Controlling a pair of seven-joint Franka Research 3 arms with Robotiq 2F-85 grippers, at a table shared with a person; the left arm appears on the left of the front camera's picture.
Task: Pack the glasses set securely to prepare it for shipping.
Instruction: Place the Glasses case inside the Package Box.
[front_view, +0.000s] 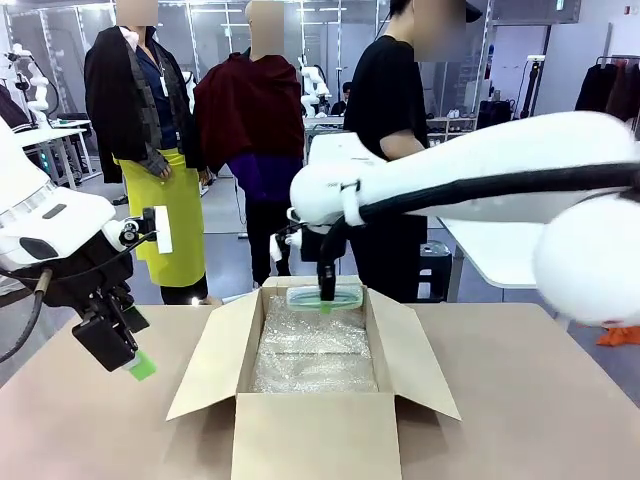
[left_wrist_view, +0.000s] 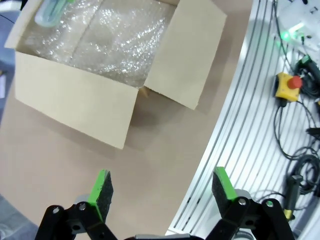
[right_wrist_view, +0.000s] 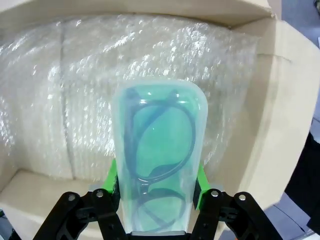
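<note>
Right gripper (right_wrist_view: 157, 182) pinches the mint-green case (right_wrist_view: 159, 130) crosswise above the far end of the cardboard box (front_view: 305, 435), bubble wrap (front_view: 315, 350) below; left gripper (left_wrist_view: 162, 187) hangs spread beside it.

Brightly, evenly lit from overhead. Softly shadowed under the cardboard box (left_wrist_view: 75, 107) flap. Glaring white on the bubble wrap (right_wrist_view: 150, 60). Curved and slightly soft at wrist-view edges.

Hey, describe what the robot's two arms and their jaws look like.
The left arm and the right arm both have smooth, rounded, glossy white shells. A black cable runs along the right one. The jaws are black angular linkages with visible pivot bolts, tipped with bright green pads.
</note>
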